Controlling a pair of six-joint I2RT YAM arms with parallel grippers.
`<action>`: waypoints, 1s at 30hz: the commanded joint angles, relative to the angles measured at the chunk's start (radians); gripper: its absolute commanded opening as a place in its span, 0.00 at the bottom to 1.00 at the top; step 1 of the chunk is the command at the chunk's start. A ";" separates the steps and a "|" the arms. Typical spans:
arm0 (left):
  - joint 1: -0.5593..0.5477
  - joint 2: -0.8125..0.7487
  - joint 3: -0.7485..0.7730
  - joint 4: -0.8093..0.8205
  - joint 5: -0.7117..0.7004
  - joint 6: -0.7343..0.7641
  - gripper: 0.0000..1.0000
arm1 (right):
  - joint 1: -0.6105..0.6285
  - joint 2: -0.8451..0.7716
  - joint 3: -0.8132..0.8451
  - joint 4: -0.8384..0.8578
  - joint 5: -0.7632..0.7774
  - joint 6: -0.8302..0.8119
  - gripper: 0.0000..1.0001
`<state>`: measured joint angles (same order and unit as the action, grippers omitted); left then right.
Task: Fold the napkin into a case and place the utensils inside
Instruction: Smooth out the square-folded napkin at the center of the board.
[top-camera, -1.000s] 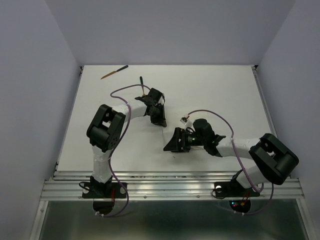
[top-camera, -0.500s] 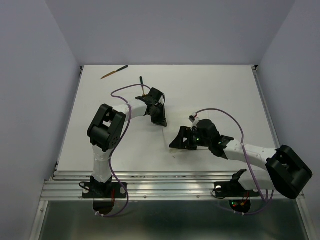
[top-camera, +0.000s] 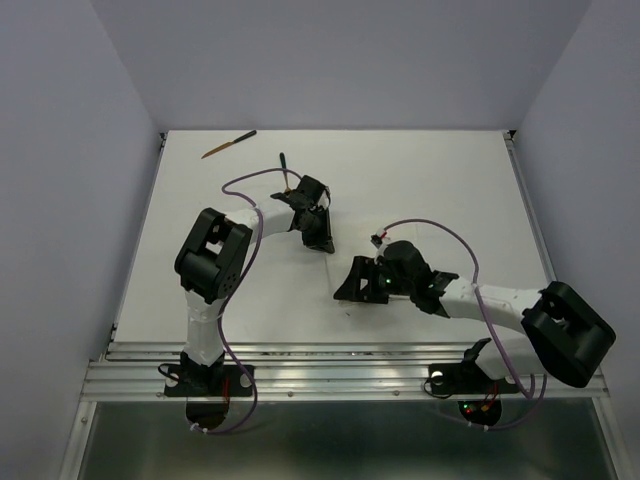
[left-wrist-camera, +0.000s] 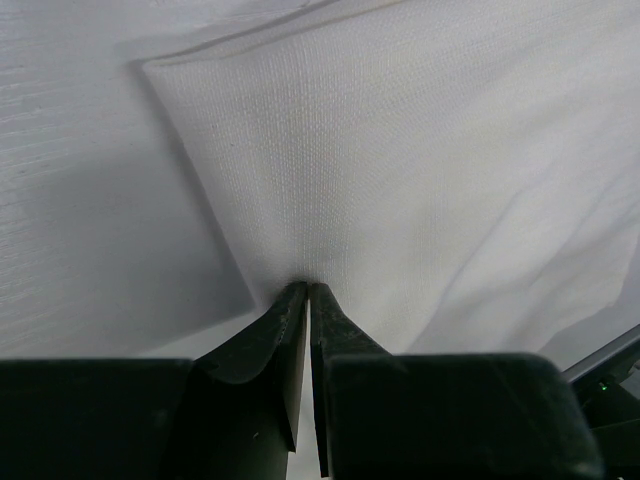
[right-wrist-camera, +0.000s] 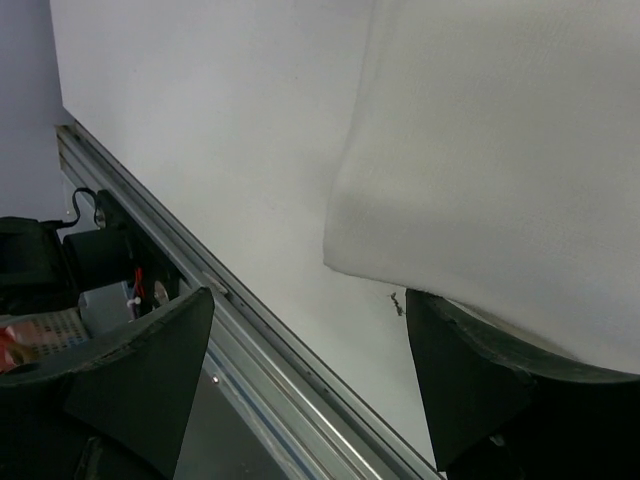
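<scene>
My left fingers (left-wrist-camera: 285, 325) pinch the napkin (left-wrist-camera: 400, 170); my right fingers (right-wrist-camera: 140, 380) gape wide, gripping nothing. The far utensil (top-camera: 228, 145) lies slantwise, dark tip pointing far-right.

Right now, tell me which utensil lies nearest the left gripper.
The utensil pointing almost straight away from the arms, just beyond the left gripper; the other utensil lies slanted near the table's far left corner.

Napkin (left-wrist-camera: 400, 170): plain white, fine woven grain, no print. Table (top-camera: 430, 170) white too, smoother. Utensils (top-camera: 228, 145): orange-brown w/ dark ends. Left gripper (left-wrist-camera: 307, 290) & right gripper (right-wrist-camera: 308, 310) black. Left arm (top-camera: 205, 322), right arm (top-camera: 495, 297): white links, black joints. Cables (top-camera: 440, 228) purple. Rail (top-camera: 340, 370) silver-grey. Walls (top-camera: 350, 60) pale lilac.
</scene>
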<state>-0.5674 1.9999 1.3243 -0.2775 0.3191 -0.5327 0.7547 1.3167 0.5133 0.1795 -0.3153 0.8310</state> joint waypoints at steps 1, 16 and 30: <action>-0.003 0.046 -0.004 -0.049 -0.063 0.022 0.19 | 0.037 0.010 0.045 0.061 -0.022 0.017 0.83; -0.002 0.034 -0.017 -0.048 -0.064 0.027 0.19 | 0.058 0.122 0.045 0.187 0.056 0.123 0.86; -0.003 0.036 -0.017 -0.045 -0.060 0.027 0.19 | 0.118 0.173 0.122 0.235 -0.036 0.030 0.85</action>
<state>-0.5674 1.9999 1.3247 -0.2779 0.3191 -0.5323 0.8440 1.4914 0.5877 0.3290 -0.3084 0.9176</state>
